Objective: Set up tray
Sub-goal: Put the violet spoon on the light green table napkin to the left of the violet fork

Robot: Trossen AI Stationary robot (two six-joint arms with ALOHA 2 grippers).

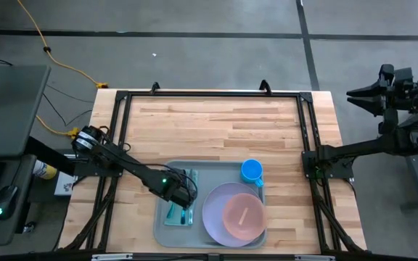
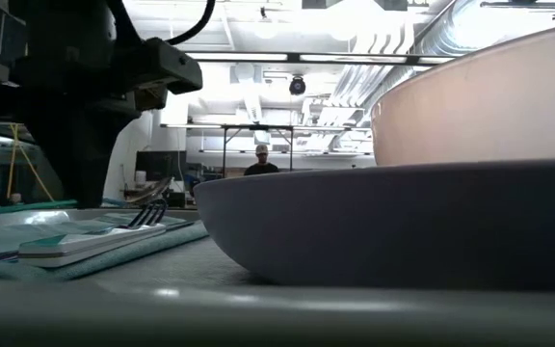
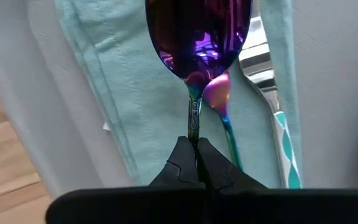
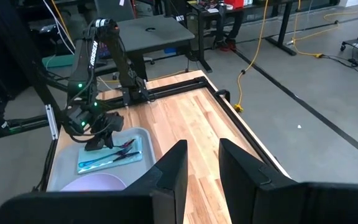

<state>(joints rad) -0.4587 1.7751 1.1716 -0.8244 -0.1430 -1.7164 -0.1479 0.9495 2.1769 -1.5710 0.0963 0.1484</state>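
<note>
The wooden table (image 1: 216, 123) fills most of the high view, and the tray (image 1: 167, 235) lies at its near edge, slightly left of centre, pale grey-blue with a raised rim. On the tray's right half sits a round lavender plate (image 1: 212, 214) carrying a pink bowl (image 1: 242, 216), and in the low view both loom close, the bowl's pale wall rising above the plate's dark rim. A small blue cup (image 1: 252, 171) stands at the tray's far right corner, just beside the plate. On the tray's left half lies a folded teal cloth (image 3: 123, 81), with a fork (image 2: 147, 214) and a white-handled piece of cutlery resting on it. The left arm reaches in from the table's left side, and the left gripper (image 3: 196, 163) hangs over the cloth with its fingers pinched tight on the thin handle of an iridescent purple spoon (image 3: 197, 31), whose bowl hovers just above the cloth beside the fork's silver head. The right arm is parked well off the table's right edge, and the right gripper (image 4: 202, 163) points across the table with its two fingers spread apart, holding nothing.
</note>
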